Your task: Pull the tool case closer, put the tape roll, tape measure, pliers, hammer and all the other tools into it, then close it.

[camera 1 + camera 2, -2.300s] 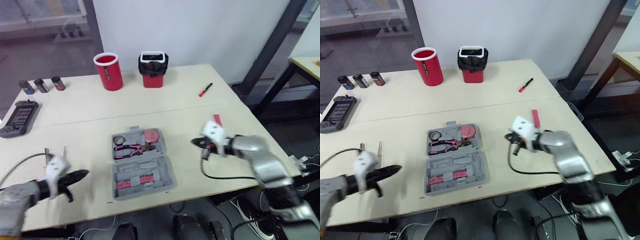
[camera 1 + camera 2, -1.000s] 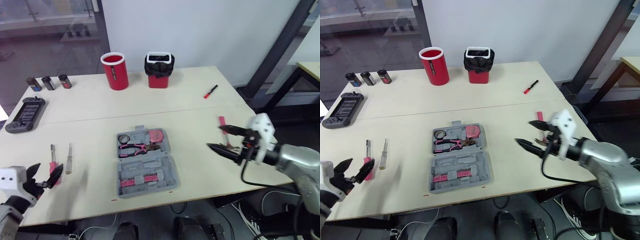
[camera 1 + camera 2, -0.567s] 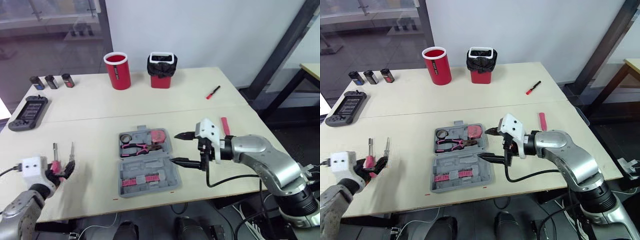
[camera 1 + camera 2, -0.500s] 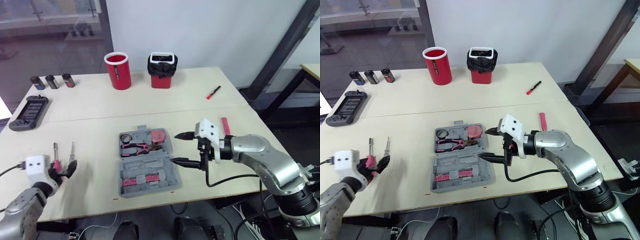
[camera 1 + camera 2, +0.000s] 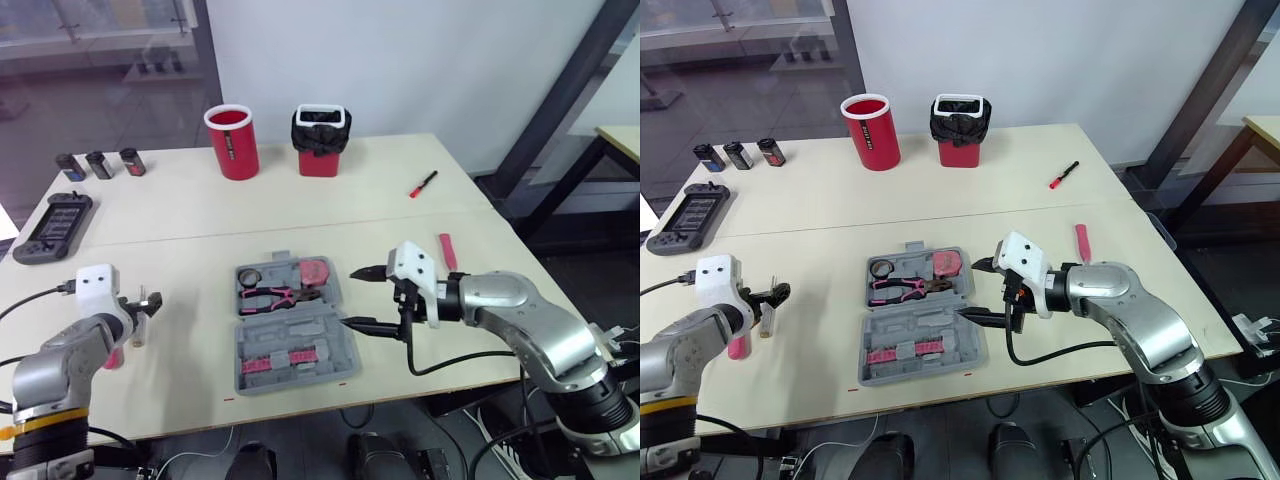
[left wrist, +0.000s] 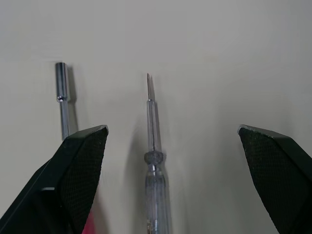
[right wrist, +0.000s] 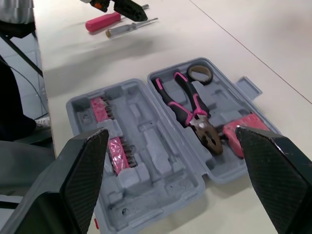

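Grey plastic comes first: the case (image 5: 292, 336) lies open flat near my edge of the table (image 5: 180, 385), with pink bits (image 5: 272, 362) clipped into its near half. In the far half sit the pliers (image 5: 276, 296), the tape roll (image 5: 248, 277) at their eleven o'clock and the pink tape measure (image 5: 312, 272) at their one o'clock.

My right pincer (image 5: 350, 297) hangs at the case's three o'clock, fingers spread wide and holding nothing. It is probably parked there to steady the case or take the next tool.

At the case's nine o'clock my left pincer (image 6: 171, 130) is low over the table, spread too, straddling the clear screwdriver (image 6: 155, 161). The nut driver (image 6: 62, 100) lies just beside it, near one finger. I judge this stance is meant for closing on the screwdriver alone, so I should keep clear of its neighbour.

A pink-handled tool (image 5: 446, 251) waits at the case's two o'clock, well apart.

Farther off are a red pen (image 5: 423, 184), a red cup (image 5: 233, 155) and a bin (image 5: 322, 150), likely no part of the kit.
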Motion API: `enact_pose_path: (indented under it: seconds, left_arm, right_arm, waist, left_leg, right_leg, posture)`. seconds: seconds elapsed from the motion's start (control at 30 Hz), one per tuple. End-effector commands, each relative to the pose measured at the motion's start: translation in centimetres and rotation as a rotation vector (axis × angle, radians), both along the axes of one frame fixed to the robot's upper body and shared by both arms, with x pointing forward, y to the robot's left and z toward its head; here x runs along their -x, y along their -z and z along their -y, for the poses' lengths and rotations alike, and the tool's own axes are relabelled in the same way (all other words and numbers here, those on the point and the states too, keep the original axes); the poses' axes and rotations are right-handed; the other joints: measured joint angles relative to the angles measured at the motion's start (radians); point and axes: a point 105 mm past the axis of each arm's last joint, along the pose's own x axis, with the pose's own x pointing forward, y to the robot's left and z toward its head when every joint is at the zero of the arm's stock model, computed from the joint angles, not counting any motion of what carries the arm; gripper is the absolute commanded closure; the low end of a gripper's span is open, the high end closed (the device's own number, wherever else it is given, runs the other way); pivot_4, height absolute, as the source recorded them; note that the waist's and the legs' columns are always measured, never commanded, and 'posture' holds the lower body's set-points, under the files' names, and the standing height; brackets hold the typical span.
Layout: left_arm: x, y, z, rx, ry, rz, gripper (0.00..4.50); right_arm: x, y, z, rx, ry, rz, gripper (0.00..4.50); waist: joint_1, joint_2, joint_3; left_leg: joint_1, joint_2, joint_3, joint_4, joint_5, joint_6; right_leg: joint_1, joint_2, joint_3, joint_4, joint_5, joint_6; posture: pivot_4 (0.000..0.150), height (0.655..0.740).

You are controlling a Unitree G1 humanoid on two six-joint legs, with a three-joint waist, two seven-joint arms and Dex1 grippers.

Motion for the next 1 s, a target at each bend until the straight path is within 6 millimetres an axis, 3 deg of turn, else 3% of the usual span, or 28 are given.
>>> enact_pose_path:
  seconds: [0.03, 0.63, 0.73, 0.97, 1.0]
  left_arm:
    - [0.0, 0.2, -0.5, -0.021, -0.019, -0.033, 0.01]
    - [-1.1, 2.8, 0.8, 0.036, 0.021, -0.114, 0.01]
    - [-1.2, 2.9, 0.8, 0.042, 0.013, -0.112, 0.82]
    - [-1.1, 3.5, 1.3, 0.057, 0.012, -0.115, 4.34]
    - [-1.1, 3.5, 1.3, 0.060, 0.007, -0.114, 4.43]
  right_arm:
    - [0.2, -1.1, 0.1, -0.014, 0.010, 0.047, 0.11]
    - [0.2, -1.4, 0.4, -0.023, 0.056, 0.051, 0.11]
    - [0.2, -1.3, 0.4, -0.022, 0.063, 0.052, 0.00]
    - [0.3, -1.2, 0.5, -0.018, 0.069, 0.048, 0.00]
    - [0.3, -1.2, 0.5, -0.017, 0.070, 0.047, 0.00]
  waist:
    - [0.001, 0.000, 0.000]
    - [0.007, 0.000, 0.000]
    - [0.007, 0.000, 0.000]
    - [0.009, 0.001, 0.000]
    - [0.009, 0.001, 0.000]
  left_leg:
    - [0.000, 0.000, 0.000, 0.000, 0.000, 0.000]
    - [0.000, 0.000, 0.000, 0.001, 0.000, 0.000]
    - [0.001, 0.000, 0.000, 0.001, 0.000, 0.000]
    - [0.001, 0.000, 0.000, 0.002, 0.000, 0.000]
    - [0.001, -0.001, 0.000, 0.002, 0.000, 0.000]
  right_leg:
    - [0.000, 0.000, 0.000, 0.000, 0.000, 0.000]
    - [0.001, 0.000, 0.000, 0.001, 0.000, 0.000]
    - [0.001, 0.000, 0.000, 0.001, 0.000, 0.000]
    - [0.002, 0.000, 0.000, 0.001, 0.000, 0.000]
    - [0.002, 0.000, 0.000, 0.001, 0.000, 0.000]
  posture:
    - [0.150, 0.7387]
    - [0.150, 0.7387]
    - [0.150, 0.7387]
    - [0.150, 0.7387]
    - [0.150, 0.7387]
